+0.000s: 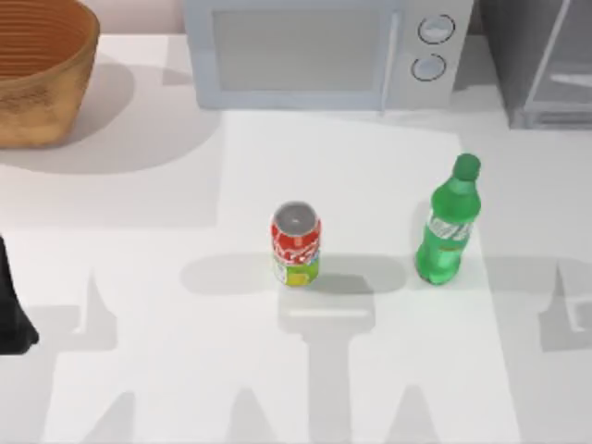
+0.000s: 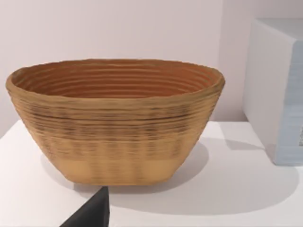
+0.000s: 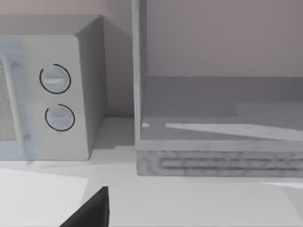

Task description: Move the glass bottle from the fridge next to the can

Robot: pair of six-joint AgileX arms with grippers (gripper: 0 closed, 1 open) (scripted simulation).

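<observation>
Standing upright on the tabletop (image 1: 139, 277), the glass bottle (image 1: 447, 227) is sitting right of the can (image 1: 296, 244), apart. I cannot tell either pincer's state. Risk: nudging it closer, I am liable to topple it.

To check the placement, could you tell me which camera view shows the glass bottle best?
The top view: the glass bottle stands upright and whole on the table, to the right of the can, apart from it. The left wrist view faces a woven basket; the right wrist view faces the fridge.
</observation>
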